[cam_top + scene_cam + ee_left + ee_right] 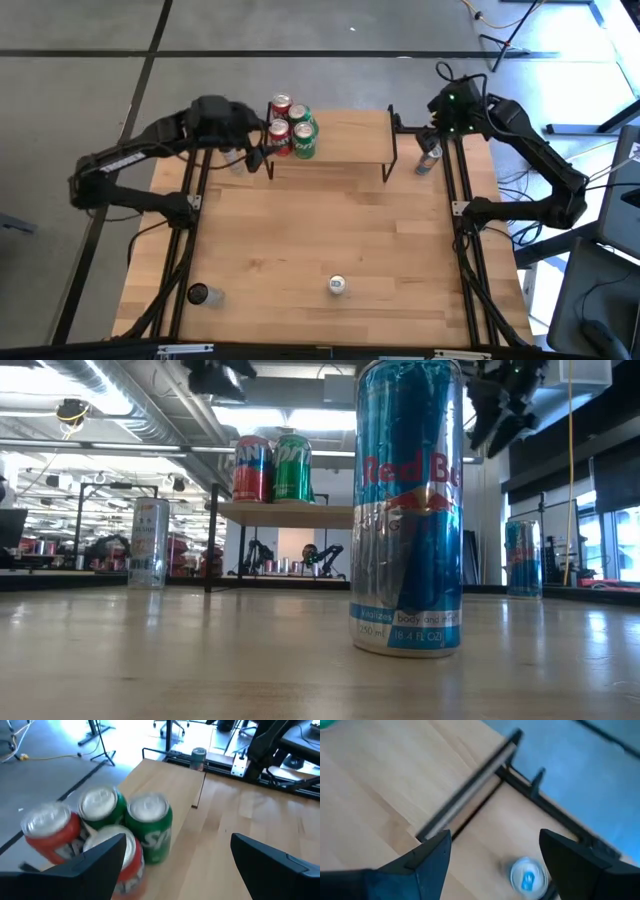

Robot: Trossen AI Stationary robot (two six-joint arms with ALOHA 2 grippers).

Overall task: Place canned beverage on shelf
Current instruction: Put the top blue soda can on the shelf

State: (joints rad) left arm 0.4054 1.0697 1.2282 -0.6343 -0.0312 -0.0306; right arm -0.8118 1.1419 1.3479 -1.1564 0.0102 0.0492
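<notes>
The shelf (335,140) stands at the table's far middle, its light wooden top on thin black legs. Two red and two green cans (291,126) stand upright on its left end, also seen in the left wrist view as cans (115,827). My left gripper (177,845) hovers open just left of and above them, touching nothing. My right gripper (495,842) hangs open just right of the shelf's right end, over a blue can (527,879) that stands on the table beside the shelf's right legs (428,158). A blue Red Bull can (407,510) stands upright near the table's front middle (337,285).
A silver can (235,160) stands on the table under my left arm, left of the shelf. A dark can (200,294) stands at the near left. Black rails (460,200) run along both table sides. The middle of the table top (330,220) is bare wood.
</notes>
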